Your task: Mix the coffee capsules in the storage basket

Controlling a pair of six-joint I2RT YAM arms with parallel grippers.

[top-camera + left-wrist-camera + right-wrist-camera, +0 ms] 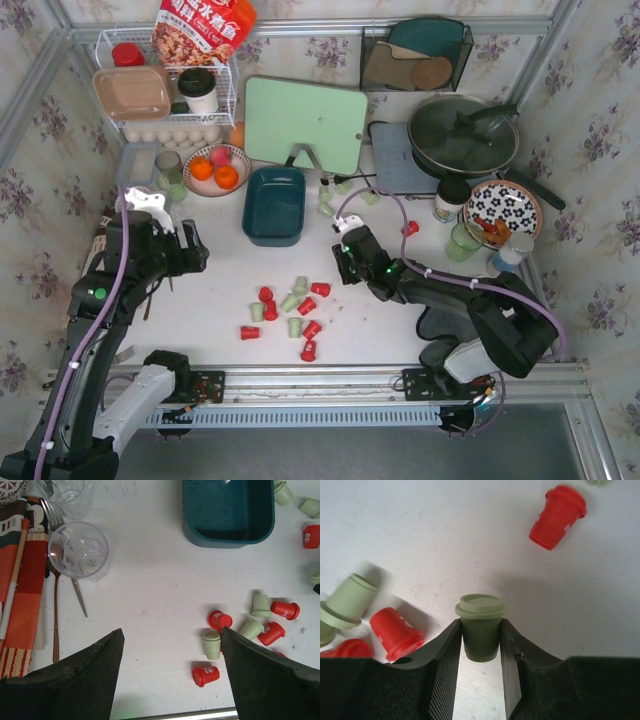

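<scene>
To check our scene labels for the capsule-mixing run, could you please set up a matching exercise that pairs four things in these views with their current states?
Column one:
1. dark teal rectangular plastic storage basket
2. pale green cup-shaped coffee capsule in the right wrist view
3. left gripper
4. clear glass tumbler

Column two:
A. open, holding nothing
B. next to a metal fork
C. clamped between the fingers of the right gripper
D. no capsules inside

Pairs: 1-D, 2-C, 3-A, 4-B.
</scene>
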